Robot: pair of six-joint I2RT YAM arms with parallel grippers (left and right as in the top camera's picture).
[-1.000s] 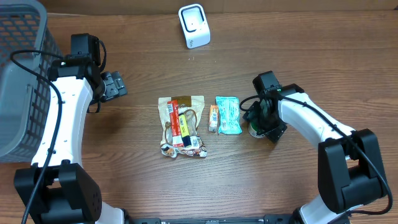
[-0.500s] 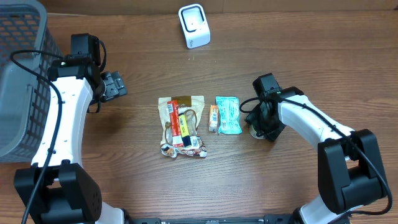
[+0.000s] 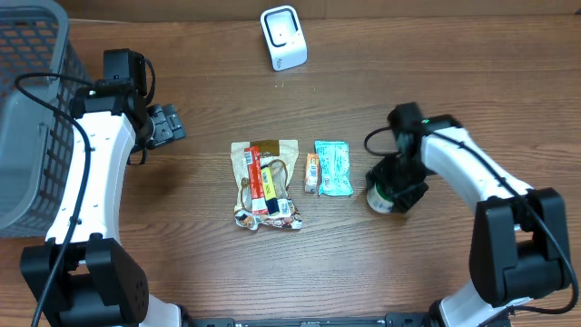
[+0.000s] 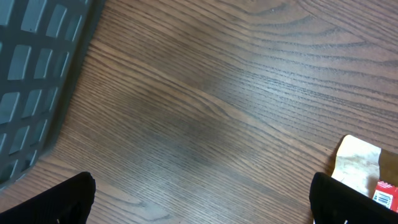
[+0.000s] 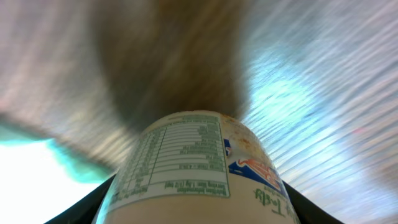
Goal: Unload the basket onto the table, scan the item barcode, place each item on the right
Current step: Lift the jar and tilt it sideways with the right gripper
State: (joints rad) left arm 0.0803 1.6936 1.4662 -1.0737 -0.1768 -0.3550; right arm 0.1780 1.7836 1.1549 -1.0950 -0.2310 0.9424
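Note:
My right gripper (image 3: 398, 189) is shut on a small cream tub (image 3: 380, 197) with a green-printed nutrition label, right of the packets. In the right wrist view the tub (image 5: 198, 165) fills the lower middle, with a black finger pressed on each side, and the table behind it is blurred. No barcode shows on the side facing me. The white scanner (image 3: 283, 37) stands at the back centre. My left gripper (image 3: 169, 124) hangs open over bare wood at the left; its fingertips (image 4: 68, 200) sit in the bottom corners of the left wrist view.
A brown snack packet (image 3: 263, 184), a teal packet (image 3: 332, 167) and a small orange bar (image 3: 311, 173) lie mid-table. The packet's corner (image 4: 359, 163) shows in the left wrist view. A grey mesh basket (image 3: 27, 109) occupies the far left, its wall (image 4: 34, 62) close to my left gripper.
My right gripper closed on the tub and shifted it a little right and toward the front edge; the right arm swung outward. The left arm stayed still.

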